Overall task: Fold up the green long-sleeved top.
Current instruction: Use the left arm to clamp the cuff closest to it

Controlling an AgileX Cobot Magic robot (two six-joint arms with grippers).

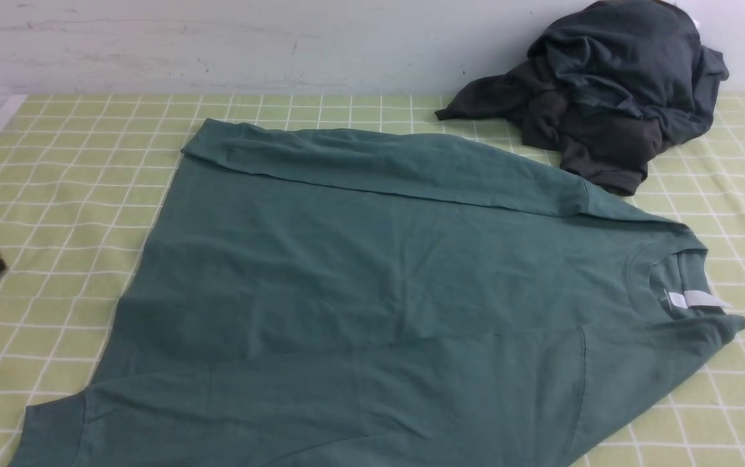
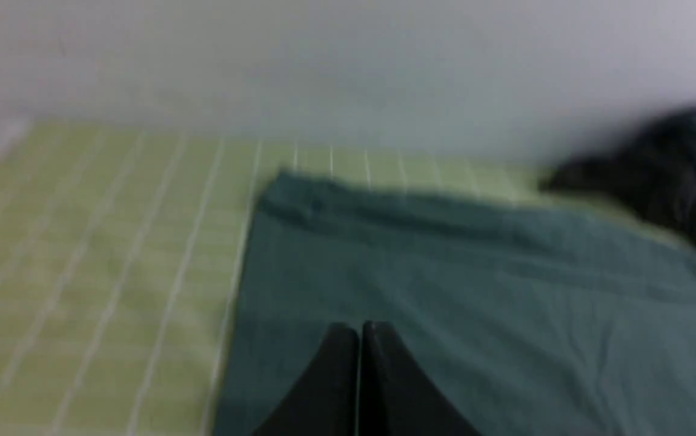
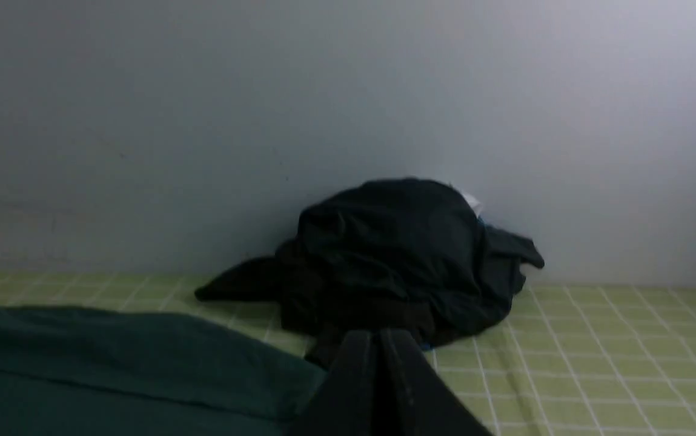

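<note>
- Front view: the green long-sleeved top (image 1: pixel 372 279) lies flat mid-frame on the bench (image 1: pixel 67 162), collar at right, sleeves folded in. We would take the left-hand hem corners next.
- Left wrist view: the left gripper (image 2: pixel 360 336) is clenched and empty, so we would open it first.
- Right wrist view: the right gripper (image 3: pixel 379 342) is clenched and empty, facing the dark garment pile (image 3: pixel 396 254).

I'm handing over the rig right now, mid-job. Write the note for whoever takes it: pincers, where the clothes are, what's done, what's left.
Left pincer: shut, holding nothing, off to the left of the top.
Right pincer: shut, holding nothing, out of the front view.
The teal-green soft knit long-sleeved top lies flat on the pale green checked cloth, neck to the right, white neck label showing.
The heap of dark charcoal and grey garments sits far right by the wall.
Done: far sleeve and near sleeve appear folded in along the body.
Left: folding the body over, not yet begun.
</note>
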